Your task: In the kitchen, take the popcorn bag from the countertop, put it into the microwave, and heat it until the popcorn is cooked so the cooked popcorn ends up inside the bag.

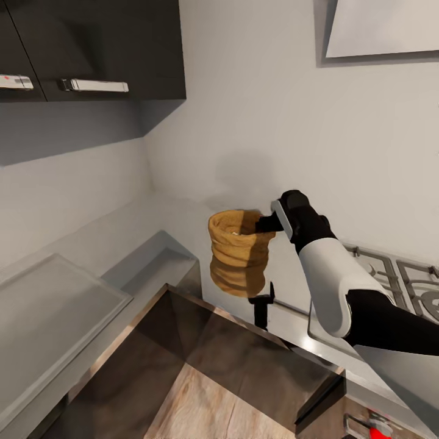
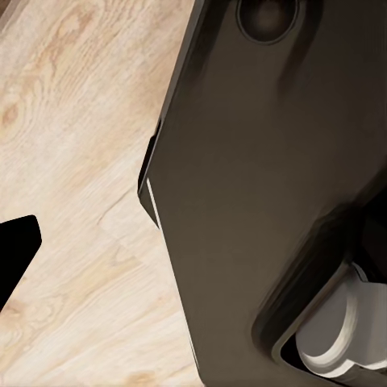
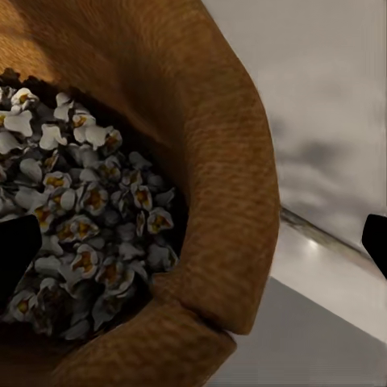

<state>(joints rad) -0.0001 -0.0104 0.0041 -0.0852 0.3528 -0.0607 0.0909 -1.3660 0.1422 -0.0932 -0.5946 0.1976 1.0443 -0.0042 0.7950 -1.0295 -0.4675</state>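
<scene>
My right gripper is open around the thick rim of the popcorn bag, a tan-orange ridged sack standing on the counter near the corner, left of the hob. In the right wrist view the bag's rim passes between my two black fingertips, and white popcorn fills the inside. The grey countertop lies below and to the left. The microwave is out of view. In the left wrist view one black fingertip of my left gripper hangs over the wooden floor, nothing in it.
A grey gas hob sits behind my right forearm. My right gripper's black reflection shows below the bag. A glossy dark slab fills the foreground. Dark upper cabinets and a white hood hang above. My dark base is beside the left gripper.
</scene>
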